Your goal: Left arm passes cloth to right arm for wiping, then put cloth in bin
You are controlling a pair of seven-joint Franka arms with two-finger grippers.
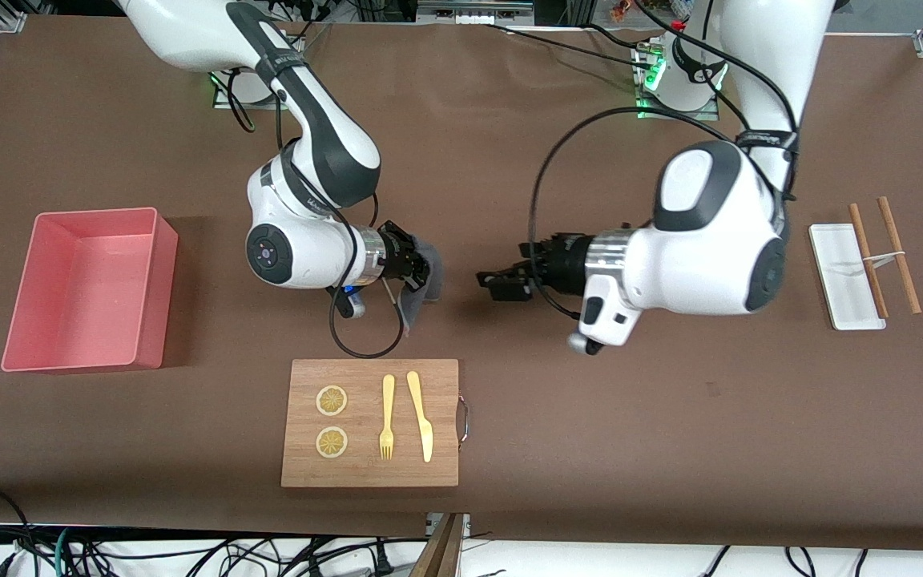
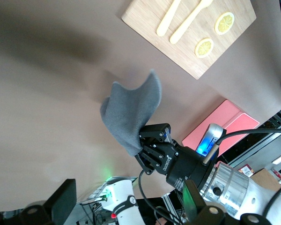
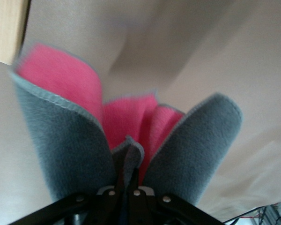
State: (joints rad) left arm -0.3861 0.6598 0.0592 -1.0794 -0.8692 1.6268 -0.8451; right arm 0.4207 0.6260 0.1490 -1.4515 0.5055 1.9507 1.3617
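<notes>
Twice finding round yellow lemon slices on the rectangular wooden cutting board nearest the front camera, beside a pale yellow plastic fork and matching knife.

Farther from that camera, clamping the soft dark grey fabric cloth between the closed fingers of the right gripper, over the brown table cover, and letting the loose part hang down below the jaws. Holding the left gripper near it, toward the left arm's end, jaws spread wide, gripping nothing and keeping apart from the cloth.

Showing in the left wrist view the cloth fanning out from the right gripper's black fingertips, with the board past it. Showing only in the right wrist view a bright pink inner face of the cloth folding around the pinch.

Sitting toward the right arm's end: the salmon-pink rectangular plastic bin. Sitting toward the left arm's end: a narrow white flat tray with two brown wooden sticks lying across and beside it. Trailing below the table's nearest edge: black cables.
</notes>
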